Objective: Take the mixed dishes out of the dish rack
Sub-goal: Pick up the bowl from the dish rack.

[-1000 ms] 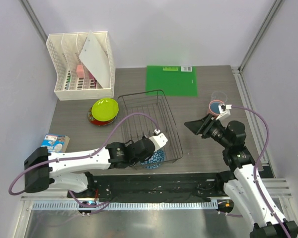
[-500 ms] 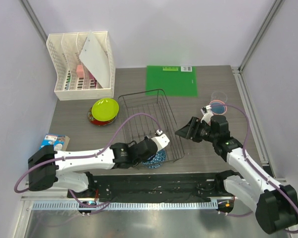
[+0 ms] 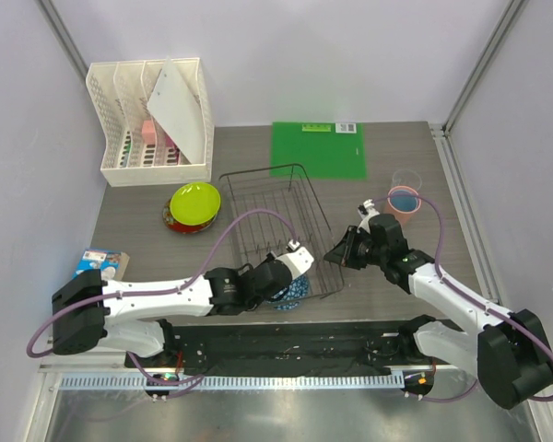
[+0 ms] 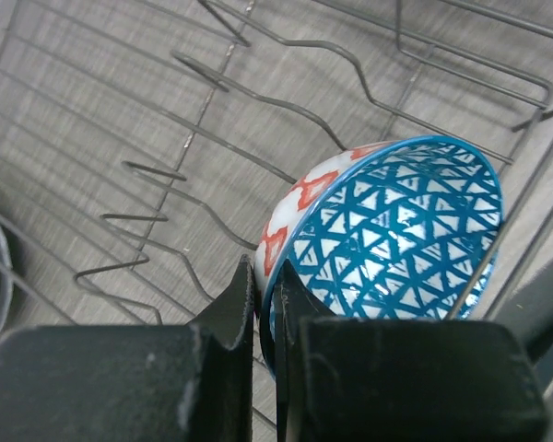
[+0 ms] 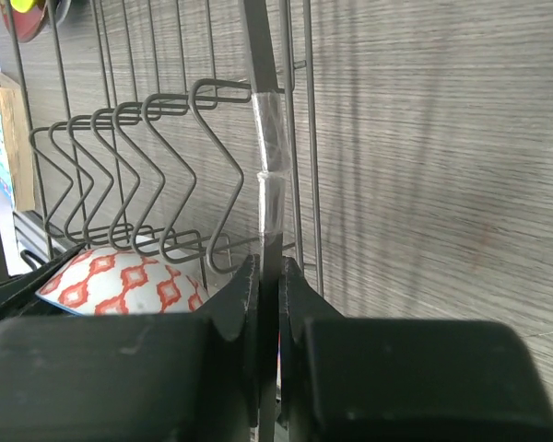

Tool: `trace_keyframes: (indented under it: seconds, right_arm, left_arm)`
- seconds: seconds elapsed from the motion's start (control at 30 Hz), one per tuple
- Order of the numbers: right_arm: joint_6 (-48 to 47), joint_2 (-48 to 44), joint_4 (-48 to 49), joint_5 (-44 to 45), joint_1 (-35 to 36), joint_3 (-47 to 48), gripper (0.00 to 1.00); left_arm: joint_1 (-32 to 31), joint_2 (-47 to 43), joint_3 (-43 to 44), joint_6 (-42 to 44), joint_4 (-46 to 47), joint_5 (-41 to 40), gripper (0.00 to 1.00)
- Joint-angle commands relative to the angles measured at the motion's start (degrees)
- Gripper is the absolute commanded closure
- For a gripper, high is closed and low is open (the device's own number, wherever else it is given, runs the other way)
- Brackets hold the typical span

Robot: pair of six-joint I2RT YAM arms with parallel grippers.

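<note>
The dish rack point(image 3: 276, 198) of dark wire stands mid-table. At its near end lies the blue-and-white bowl point(image 3: 293, 293), tipped on its side. My left gripper point(image 3: 288, 273) is shut on the bowl's rim; in the left wrist view my left gripper point(image 4: 265, 285) pinches the rim of the bowl point(image 4: 396, 230). My right gripper point(image 3: 339, 253) is at the rack's right side. In the right wrist view my right gripper point(image 5: 268, 276) is shut on the rack's rim wire point(image 5: 263, 138). The pink cup point(image 3: 404, 201) and the glass tumbler point(image 3: 405, 177) stand on the table at right. The yellow-green plate point(image 3: 195, 201) lies on the dark red plate point(image 3: 175, 224), left of the rack.
A white lattice organizer point(image 3: 152, 124) at the back left holds a leaning white flat piece point(image 3: 177, 115). A green mat point(image 3: 318, 149) lies behind the rack. A small blue-and-white packet point(image 3: 101, 264) sits near the left edge.
My right gripper has come left and down from beside the pink cup to the rack's right side and shut on its rim wire. The left arm has barely moved.
</note>
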Motion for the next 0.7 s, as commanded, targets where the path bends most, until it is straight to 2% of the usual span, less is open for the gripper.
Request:
trace_keyframes:
  seconds: [0.0,0.03,0.13,0.3,0.47,0.67]
  right_arm:
    - [-3.0,1.0,1.3,3.7,0.8,-0.6,0.99]
    - [-3.0,1.1,1.4,3.7,0.8,-0.9,0.99]
    - [-2.9,0.9,1.6,3.5,0.8,-1.3,0.99]
    - [-3.0,0.3,0.3,3.6,0.7,-0.4,0.99]
    - [-3.1,0.1,-1.9,4.0,0.8,1.6,0.99]
    - [-2.7,0.2,-4.3,4.8,0.7,3.1,0.99]
  left_arm:
    - [-0.1,1.0,-1.8,1.5,6.8,-11.0,1.0]
    - [-0.1,2.0,-2.1,1.9,7.4,-15.2,1.0]
    - [-0.4,4.3,-3.2,2.6,9.9,-21.1,1.0]
    - [-2.5,3.7,-5.4,4.7,15.3,-27.1,1.0]
    - [-4.5,-0.9,-7.7,9.9,23.5,-30.6,1.0]
    - [-6.4,-6.8,-11.4,17.4,32.9,-30.5,1.0]
